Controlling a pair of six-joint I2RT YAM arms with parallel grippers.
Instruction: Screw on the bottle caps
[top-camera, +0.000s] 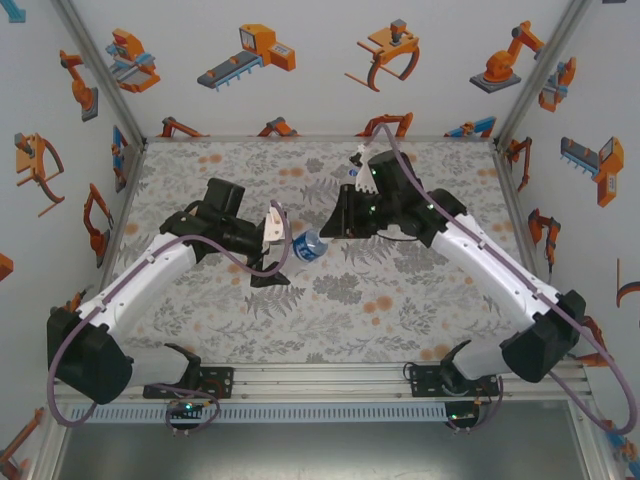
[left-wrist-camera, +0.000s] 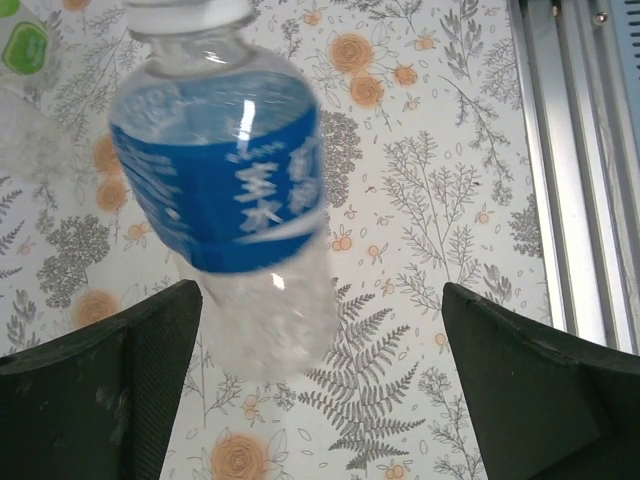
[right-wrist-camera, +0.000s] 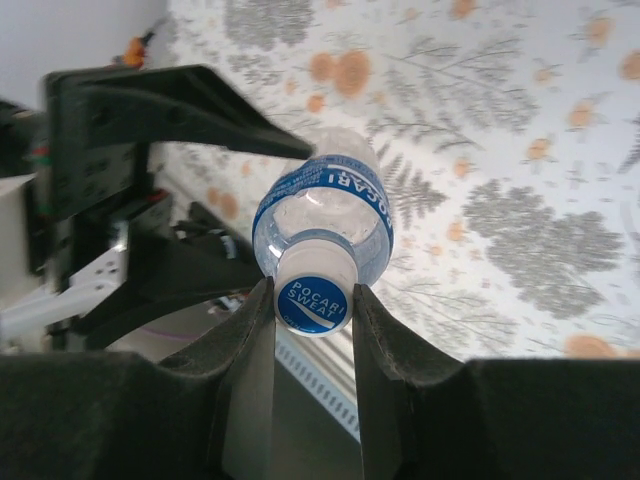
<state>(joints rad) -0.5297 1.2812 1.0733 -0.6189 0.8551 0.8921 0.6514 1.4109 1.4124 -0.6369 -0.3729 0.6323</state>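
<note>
Looming blurred bottle (left-wrist-camera: 215, 170), cap (left-wrist-camera: 185, 12) edge-cropped.

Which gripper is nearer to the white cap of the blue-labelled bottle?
Right. The right gripper is shut on the cap itself. The left gripper stands open with the bottle between its jaws, further down the body, away from the cap.

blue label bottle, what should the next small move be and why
Probably lower the blue label bottle onto the table with the right tool. That tool is shut on the white cap, which sits on the neck, while the left tool stands wide open on either side of the body, so the bottle seems held by the cap alone.
</note>
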